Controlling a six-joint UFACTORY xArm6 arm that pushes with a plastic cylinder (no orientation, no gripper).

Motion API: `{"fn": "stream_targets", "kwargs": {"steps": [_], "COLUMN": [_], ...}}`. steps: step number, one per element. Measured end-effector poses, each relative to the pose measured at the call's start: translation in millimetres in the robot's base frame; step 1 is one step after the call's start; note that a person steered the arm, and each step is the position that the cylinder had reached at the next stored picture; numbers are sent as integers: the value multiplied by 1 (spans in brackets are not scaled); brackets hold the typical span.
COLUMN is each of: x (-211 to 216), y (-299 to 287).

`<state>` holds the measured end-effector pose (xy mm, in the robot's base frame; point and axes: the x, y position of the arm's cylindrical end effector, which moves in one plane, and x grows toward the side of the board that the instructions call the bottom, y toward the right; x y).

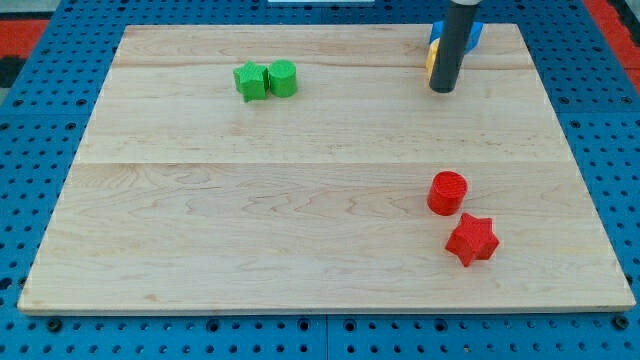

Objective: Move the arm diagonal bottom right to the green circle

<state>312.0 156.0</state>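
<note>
The green circle (283,77) sits near the view's top, left of centre, touching a green star (250,81) on its left. My tip (442,89) is at the view's top right, far to the right of the green circle and about level with it. Behind the rod, a yellow block (430,60) and a blue block (473,33) are partly hidden; their shapes cannot be made out.
A red circle (447,192) and a red star (472,240) lie close together at the view's lower right. The wooden board (300,200) rests on a blue perforated table (40,120).
</note>
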Motion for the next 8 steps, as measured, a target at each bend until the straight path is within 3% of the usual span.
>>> {"fn": "stream_targets", "kwargs": {"steps": [3, 5, 6, 7, 8], "x": [22, 21, 59, 68, 40], "y": [0, -33, -82, -173, -272]}}
